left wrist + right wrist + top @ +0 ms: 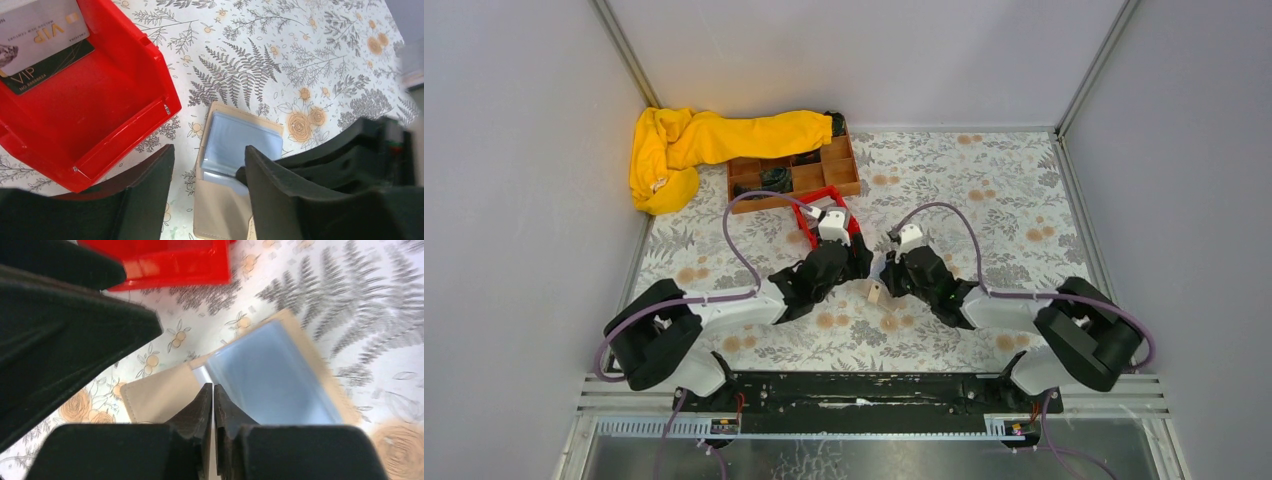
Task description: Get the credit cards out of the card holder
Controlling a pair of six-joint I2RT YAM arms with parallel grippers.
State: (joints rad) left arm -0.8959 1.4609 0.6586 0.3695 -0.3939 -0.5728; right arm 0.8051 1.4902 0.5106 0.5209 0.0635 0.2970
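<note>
left wrist view: the left gripper [209,150] gapes empty over the card holder [230,145], open on the table [260,30] beside the red bin [125,142]; with the right gripper [213,388] nearly closed on its fold, lower straight onto a sleeve edge.

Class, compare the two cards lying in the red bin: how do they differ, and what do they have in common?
Colour: the whitish card is pale, while the dark card is blackish-green.
Position: the whitish card lies on top and the dark card sits beneath it.
Visibility: most of the whitish card's face shows, but only an edge strip of the dark card does.
Shared: both read VIP and lie flat in the red bin.
</note>
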